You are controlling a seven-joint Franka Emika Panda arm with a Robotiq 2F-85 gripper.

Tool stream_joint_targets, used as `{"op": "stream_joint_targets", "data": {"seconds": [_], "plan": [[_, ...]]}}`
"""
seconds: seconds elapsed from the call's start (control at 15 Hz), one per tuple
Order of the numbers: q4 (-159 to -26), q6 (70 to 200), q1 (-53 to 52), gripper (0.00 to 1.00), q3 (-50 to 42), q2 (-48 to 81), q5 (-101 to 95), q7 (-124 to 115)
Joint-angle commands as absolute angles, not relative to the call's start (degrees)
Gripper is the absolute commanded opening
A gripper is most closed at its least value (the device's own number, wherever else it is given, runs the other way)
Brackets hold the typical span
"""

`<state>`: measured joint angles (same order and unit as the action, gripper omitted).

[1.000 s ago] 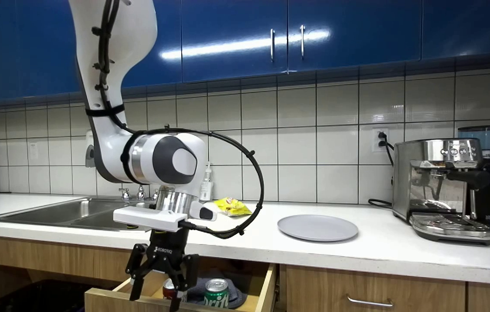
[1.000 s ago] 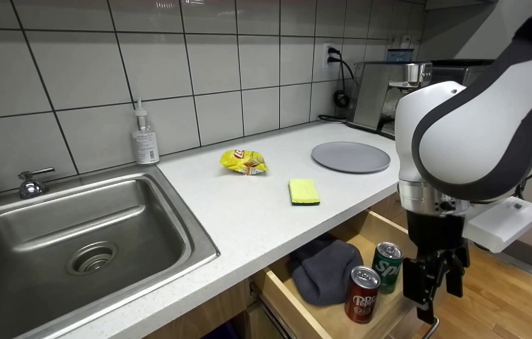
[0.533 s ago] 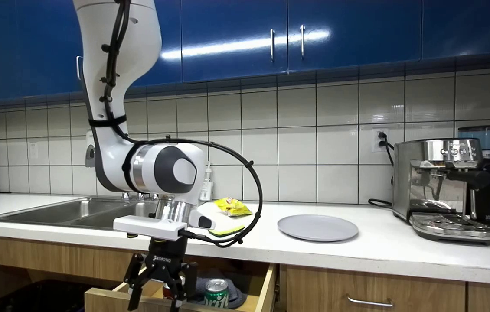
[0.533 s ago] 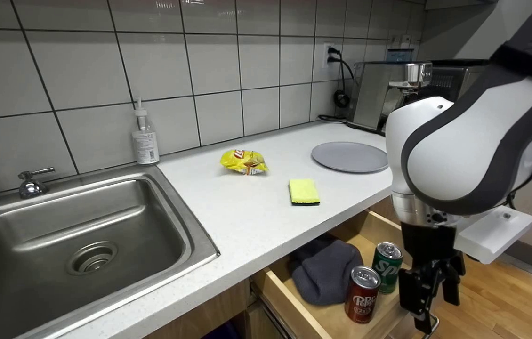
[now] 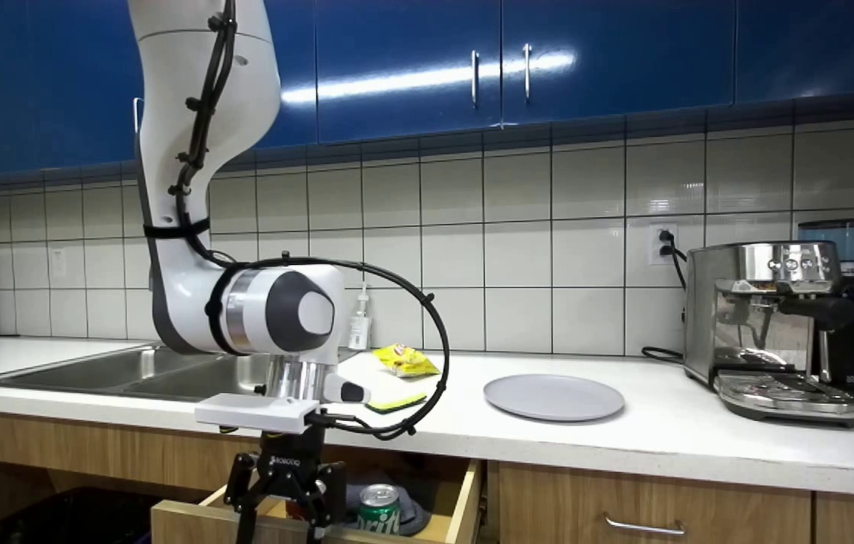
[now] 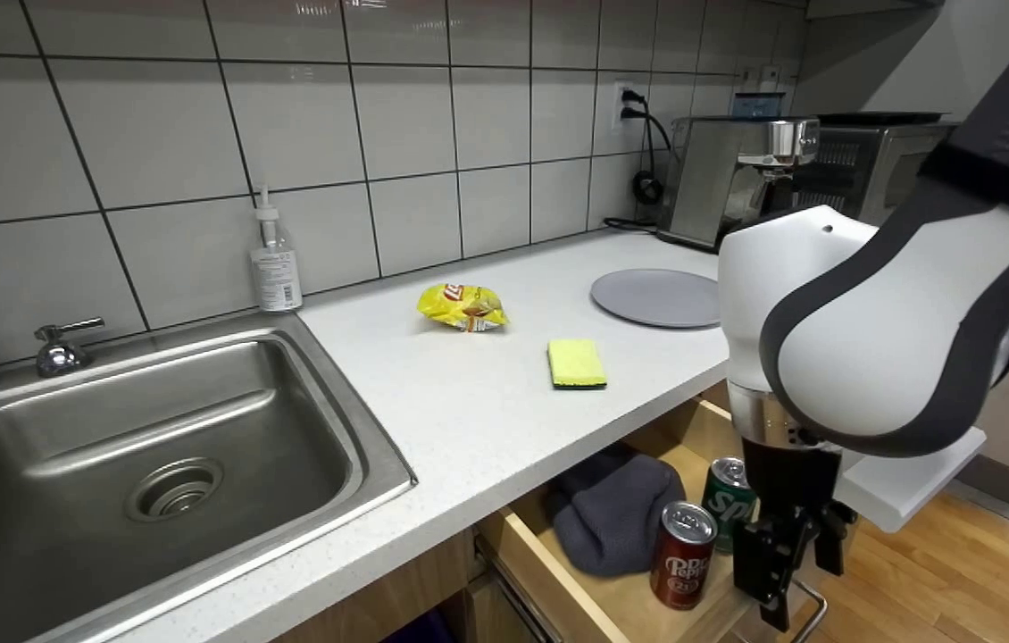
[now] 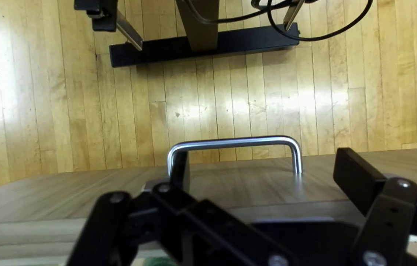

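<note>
Robotiq gripper (image 7: 262,164): pointed downward, fingers spread wide, nothing gripped.
Metal bar handle (image 7: 232,143): fixed to the front of the wooden drawer (image 5: 196,525). In the wrist view most of the bar is seen between the fingers, one end being overlapped by a finger; whether it is touched cannot be told. By the wide spread, room is judged to be left around the bar.
Drawer: pulled out from beneath the countertop (image 6: 469,420), its contents thereby exposed.
Dr Pepper can (image 6: 683,558) and Sprite can (image 6: 724,505): stood upright in the drawer, near each other, presumably steadied by its flat bottom.
Dark grey cloth (image 6: 616,513): bunched beside the cans, seemingly stowed loose.
Sponge (image 6: 576,362): laid flat, yellow face up.
Lay's chip bag (image 6: 462,308): set down on its side.
Pump bottle (image 6: 276,272): stood at the sink (image 6: 387,480), probably for handwashing.
</note>
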<state>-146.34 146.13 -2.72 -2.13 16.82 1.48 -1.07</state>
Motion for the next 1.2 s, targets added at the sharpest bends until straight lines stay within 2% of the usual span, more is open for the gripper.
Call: {"op": "stream_joint_targets", "data": {"seconds": [0.0, 1.13], "plan": [[-147.1, 151.1, -4.6, 1.00, -3.3, 16.6, -3.6, -7.9], [-144.5, 159.0, -4.4, 1.00, -7.4, 17.9, -6.3, -12.2]]}}
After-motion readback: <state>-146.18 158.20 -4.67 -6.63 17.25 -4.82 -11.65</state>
